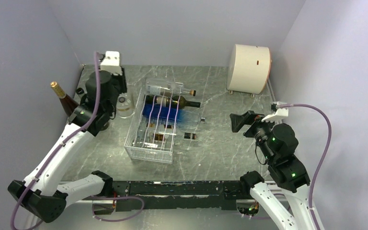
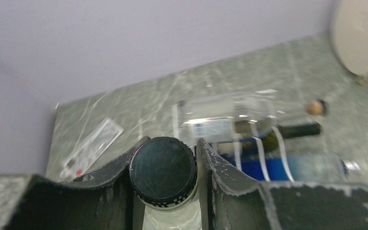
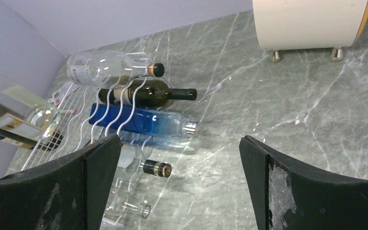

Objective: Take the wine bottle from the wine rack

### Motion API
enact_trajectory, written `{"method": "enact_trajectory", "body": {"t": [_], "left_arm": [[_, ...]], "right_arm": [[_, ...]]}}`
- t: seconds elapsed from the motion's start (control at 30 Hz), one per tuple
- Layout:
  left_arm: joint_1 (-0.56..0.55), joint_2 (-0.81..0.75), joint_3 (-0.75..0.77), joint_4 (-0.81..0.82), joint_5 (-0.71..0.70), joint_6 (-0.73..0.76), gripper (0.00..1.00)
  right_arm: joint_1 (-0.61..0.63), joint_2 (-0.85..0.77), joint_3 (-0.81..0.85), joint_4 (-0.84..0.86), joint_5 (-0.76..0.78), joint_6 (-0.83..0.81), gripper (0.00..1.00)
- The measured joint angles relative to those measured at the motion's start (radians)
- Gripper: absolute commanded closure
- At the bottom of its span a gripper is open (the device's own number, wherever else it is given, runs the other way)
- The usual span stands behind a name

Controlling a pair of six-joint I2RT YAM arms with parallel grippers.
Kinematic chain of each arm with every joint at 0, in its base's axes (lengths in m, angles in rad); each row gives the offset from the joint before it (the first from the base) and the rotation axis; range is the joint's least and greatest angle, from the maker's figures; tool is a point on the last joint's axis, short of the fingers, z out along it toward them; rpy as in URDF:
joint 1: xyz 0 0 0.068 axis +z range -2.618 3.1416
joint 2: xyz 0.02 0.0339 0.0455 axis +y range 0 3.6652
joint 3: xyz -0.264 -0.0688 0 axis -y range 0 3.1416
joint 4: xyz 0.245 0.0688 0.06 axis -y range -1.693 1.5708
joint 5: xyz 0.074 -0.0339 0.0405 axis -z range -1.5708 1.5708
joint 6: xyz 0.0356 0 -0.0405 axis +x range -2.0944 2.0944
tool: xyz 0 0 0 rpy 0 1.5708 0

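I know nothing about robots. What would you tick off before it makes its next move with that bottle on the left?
1. Grip: the left gripper has a finger on each side of the black cap of the held clear bottle: ok.
2. That bottle is outside the wine rack, to its left in the top view: ok.
3. Its base resting on the table: cannot tell.
4. Gap between the left arm and the brown bottle beside it: cannot tell.
5. Right gripper open, away from the rack: ok.
6. Rack emptied: not ok; the dark green bottle and the blue bottle lie in it.
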Motion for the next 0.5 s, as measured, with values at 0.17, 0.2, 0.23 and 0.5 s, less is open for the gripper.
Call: {"method": "enact_trajectory", "body": {"t": [0.17,0.2,0.23,0.5], "left_arm": [[0.146,-0.009,0.004,-0.04,0.036,-0.044,0.93],[0.163,-0.009,0.004,-0.047,0.046,-0.051,0.93],[0.174,-0.009,0.004,-0.051,0.055,-0.059,0.93],[0.221,-0.031,-0.045,-0.024,0.092,-0.11,0.93]], "right_arm": [[0.0,0.007,0.0,0.0,-0.004,0.0,0.0],[0.0,0.007,0.0,0.0,-0.004,0.0,0.0],[0.0,0.008,0.0,0.0,-0.004,0.0,0.0],[0.0,0.025,-0.001,0.001,-0.008,0.0,0.0]]}}
